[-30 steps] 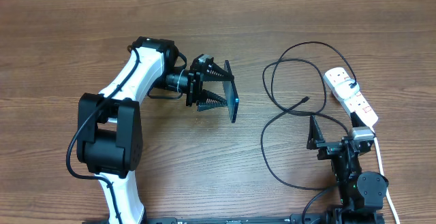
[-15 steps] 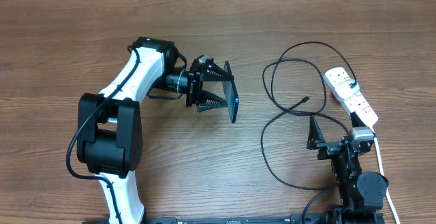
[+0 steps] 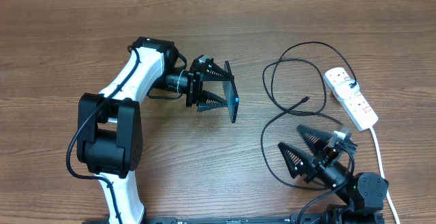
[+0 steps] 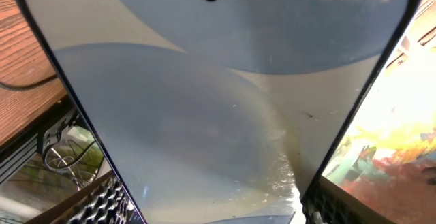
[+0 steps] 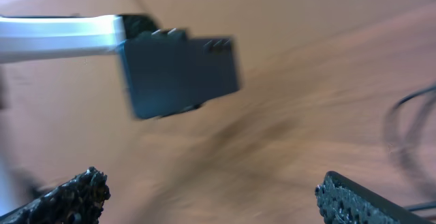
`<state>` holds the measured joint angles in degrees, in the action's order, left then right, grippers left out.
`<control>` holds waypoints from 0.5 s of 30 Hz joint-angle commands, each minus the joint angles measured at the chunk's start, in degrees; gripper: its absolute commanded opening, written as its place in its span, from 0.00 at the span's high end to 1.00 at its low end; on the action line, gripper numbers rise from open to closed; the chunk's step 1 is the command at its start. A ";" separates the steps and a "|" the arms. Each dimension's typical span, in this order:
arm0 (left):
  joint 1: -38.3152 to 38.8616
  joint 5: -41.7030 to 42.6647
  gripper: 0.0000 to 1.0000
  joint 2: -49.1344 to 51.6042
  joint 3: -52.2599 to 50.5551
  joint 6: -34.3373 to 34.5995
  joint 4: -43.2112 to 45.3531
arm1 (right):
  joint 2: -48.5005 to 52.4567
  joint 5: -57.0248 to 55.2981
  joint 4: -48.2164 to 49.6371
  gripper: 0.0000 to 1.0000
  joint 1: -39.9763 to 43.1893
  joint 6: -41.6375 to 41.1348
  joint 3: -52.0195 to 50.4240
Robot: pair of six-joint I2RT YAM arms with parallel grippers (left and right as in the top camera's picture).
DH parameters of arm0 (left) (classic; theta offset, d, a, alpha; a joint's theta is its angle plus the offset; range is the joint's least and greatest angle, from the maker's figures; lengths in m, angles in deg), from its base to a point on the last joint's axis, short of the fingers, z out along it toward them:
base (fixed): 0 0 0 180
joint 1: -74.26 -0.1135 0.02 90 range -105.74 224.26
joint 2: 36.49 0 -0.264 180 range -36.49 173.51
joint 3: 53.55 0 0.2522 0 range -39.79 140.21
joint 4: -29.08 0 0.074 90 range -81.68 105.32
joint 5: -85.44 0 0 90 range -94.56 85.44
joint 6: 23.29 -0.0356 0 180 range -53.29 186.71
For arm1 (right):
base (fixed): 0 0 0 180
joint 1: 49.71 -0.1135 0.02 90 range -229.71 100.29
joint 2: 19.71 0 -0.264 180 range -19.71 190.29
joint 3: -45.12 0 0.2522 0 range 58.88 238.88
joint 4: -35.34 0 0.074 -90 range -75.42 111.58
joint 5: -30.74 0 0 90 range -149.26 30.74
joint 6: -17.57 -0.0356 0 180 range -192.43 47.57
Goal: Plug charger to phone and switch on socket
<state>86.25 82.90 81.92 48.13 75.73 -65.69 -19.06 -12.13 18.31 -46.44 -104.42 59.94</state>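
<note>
text: faint "100%" — phone (image 4: 204,115) screen; upper right corner

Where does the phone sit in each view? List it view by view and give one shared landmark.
Overhead: the phone stands on edge near the centre, clamped in the left gripper.
Left wrist: its pale blue screen fills nearly the whole frame.
Right wrist: a blurred dark rectangle at upper left, probably its back.
Shared landmark: the wooden table, seen in all three.

The charger (image 3: 304,101) lies between phone (image 3: 233,100) and socket (image 3: 351,98).
</note>
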 commanded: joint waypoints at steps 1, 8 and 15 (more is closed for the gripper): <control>-0.09 2.97 0.55 -0.02 1.66 0.39 -0.15 | -0.31 5.97 0.15 0.00 -0.33 -6.23 -0.57; -0.09 1.97 0.55 -0.02 1.66 0.42 0.07 | 4.63 -9.57 -7.63 0.00 -0.33 6.23 8.55; -0.09 1.97 0.55 -0.02 1.66 0.42 0.09 | 24.46 -15.19 -35.32 0.00 -0.50 17.79 38.60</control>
<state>86.25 82.86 81.92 48.13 75.73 -65.65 -1.73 -23.97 -8.92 -46.44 -93.38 86.10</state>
